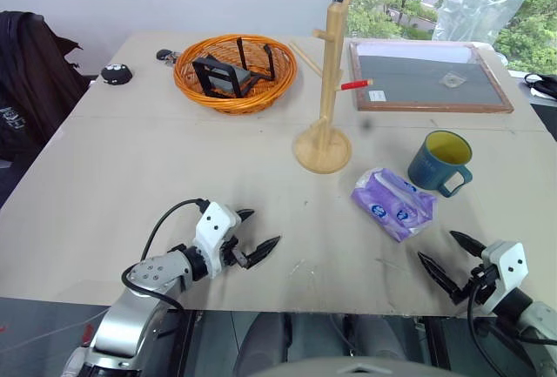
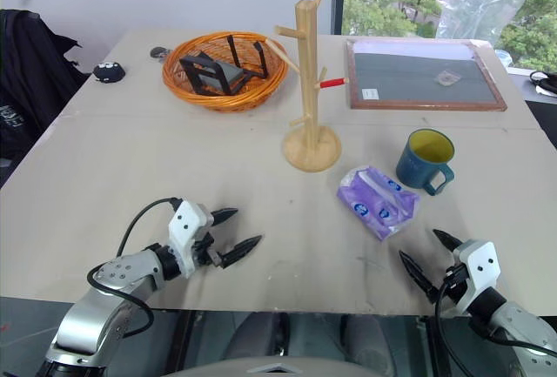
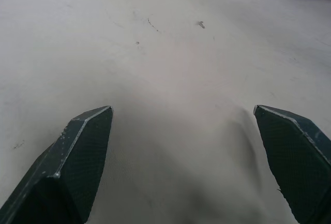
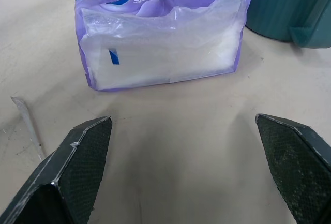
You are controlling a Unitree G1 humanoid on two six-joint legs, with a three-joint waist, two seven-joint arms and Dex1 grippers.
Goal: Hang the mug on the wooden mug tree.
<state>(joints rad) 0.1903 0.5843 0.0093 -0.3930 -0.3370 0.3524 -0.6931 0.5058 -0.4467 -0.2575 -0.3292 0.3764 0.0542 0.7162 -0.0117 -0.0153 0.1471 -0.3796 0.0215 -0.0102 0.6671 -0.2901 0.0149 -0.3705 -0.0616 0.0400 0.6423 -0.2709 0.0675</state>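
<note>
One mug (image 1: 443, 162) stands upright on the tabletop (image 1: 130, 159), well beyond the empty, spread right claw (image 1: 452, 261); left claw (image 1: 254, 236) likewise released.

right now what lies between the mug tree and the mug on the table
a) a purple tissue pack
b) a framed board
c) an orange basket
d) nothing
a: the purple tissue pack lies on the table between the wooden mug tree base and the mug.

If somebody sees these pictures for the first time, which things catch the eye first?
The tall wooden mug tree stands mid-table, with an orange basket to its left. The blue mug sits upright to its right, beside a purple tissue pack. Near the front edge, the left gripper and right gripper are open and empty.
</note>
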